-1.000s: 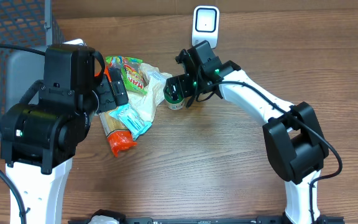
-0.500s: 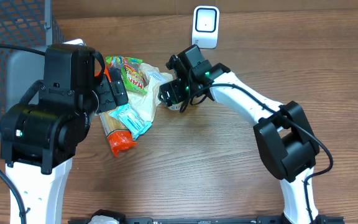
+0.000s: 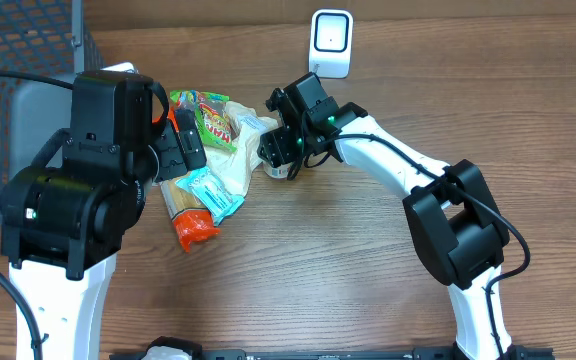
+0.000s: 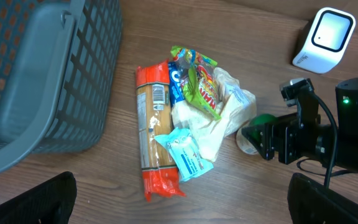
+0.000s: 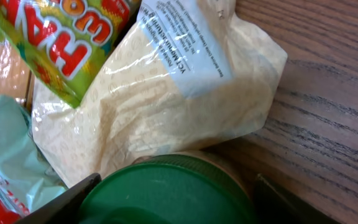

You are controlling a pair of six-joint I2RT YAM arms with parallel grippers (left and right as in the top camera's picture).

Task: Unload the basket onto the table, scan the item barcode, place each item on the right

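Basket (image 4: 36, 93) of grey plastic mesh sits at the far left edge of the wooden table (image 3: 318, 260). The left gripper (image 4: 182, 199) hangs above the table beside it, its fingers spread wide with nothing between them.

Just right of the basket lies a heap of groceries. A long spaghetti pack (image 4: 151, 137) with orange-red ends lies on the left of the heap. A teal packet (image 4: 185, 155) rests against its lower part. A green gummy-sweets bag (image 4: 204, 87) lies at the top, partly over a pale bag of grain (image 4: 219, 118) with a white label.

At the right edge of the heap, touching the pale bag, stands a small jar with a green lid (image 5: 166, 193). The right gripper (image 3: 280, 150) is down over it, one finger on each side of the lid. Whether the fingers press on the jar or stand just off it cannot be told.

A white barcode scanner (image 3: 330, 42) stands upright at the back of the table, apart from the jar and slightly to its right.
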